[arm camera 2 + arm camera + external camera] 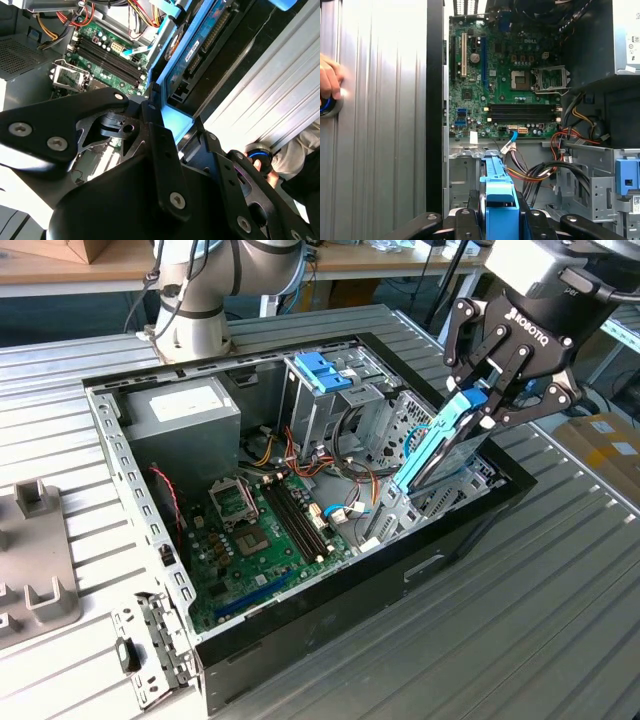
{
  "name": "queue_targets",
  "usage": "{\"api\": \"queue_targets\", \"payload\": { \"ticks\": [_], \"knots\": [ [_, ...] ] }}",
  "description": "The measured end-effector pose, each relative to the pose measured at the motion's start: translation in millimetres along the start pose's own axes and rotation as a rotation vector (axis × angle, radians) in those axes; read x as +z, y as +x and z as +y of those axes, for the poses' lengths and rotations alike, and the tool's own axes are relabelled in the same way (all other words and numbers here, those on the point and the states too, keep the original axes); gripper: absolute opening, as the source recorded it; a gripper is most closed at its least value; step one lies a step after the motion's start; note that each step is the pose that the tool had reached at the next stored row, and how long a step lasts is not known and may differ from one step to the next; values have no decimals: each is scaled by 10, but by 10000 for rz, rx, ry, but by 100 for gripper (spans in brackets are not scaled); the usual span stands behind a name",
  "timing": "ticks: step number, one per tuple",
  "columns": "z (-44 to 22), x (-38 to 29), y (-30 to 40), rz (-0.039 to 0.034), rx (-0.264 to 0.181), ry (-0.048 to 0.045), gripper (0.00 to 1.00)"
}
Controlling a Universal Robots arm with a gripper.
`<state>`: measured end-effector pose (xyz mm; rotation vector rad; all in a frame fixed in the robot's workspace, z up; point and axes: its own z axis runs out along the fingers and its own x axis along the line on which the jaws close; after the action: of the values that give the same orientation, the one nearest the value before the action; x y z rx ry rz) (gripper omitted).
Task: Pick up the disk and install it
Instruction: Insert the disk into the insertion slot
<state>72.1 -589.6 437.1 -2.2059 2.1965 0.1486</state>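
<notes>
Exterior view, gripper: The black gripper hangs over one corner of the open computer case. It is clamped narrowly on the upper end of the disk.
Exterior view, disk: The disk slants down from the gripper in its blue carrier. Its lower end is among the metal bays by the case wall, and you cannot tell whether it touches them.
Exterior view, surroundings: The motherboard lies well below the gripper and to one side of it. A blue bracket tops a cage nearby. The case rests on a ribbed counter.
Second wrist view, disk: The disk runs straight ahead of the gripper, close along the dark case wall.
First wrist view, disk: The carrier's blue end sits squarely between the gripper's two black arms.
First wrist view, hazards: Loose cables lie just beside the line ahead of the gripper. A person's hand rests on a round button on the counter, well apart.
Step in hand: You appear to be seating the disk in its bay. Doing this well likely means holding the carrier's edges parallel to the bay rails, descending slowly, and staying clear of the cables.
</notes>
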Motion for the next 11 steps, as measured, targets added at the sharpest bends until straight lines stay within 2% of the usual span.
{"api": "queue_targets", "payload": {
  "ticks": [11],
  "knots": [
    [-3, 62, 5, 0, 0, 0, 37]
  ]
}}
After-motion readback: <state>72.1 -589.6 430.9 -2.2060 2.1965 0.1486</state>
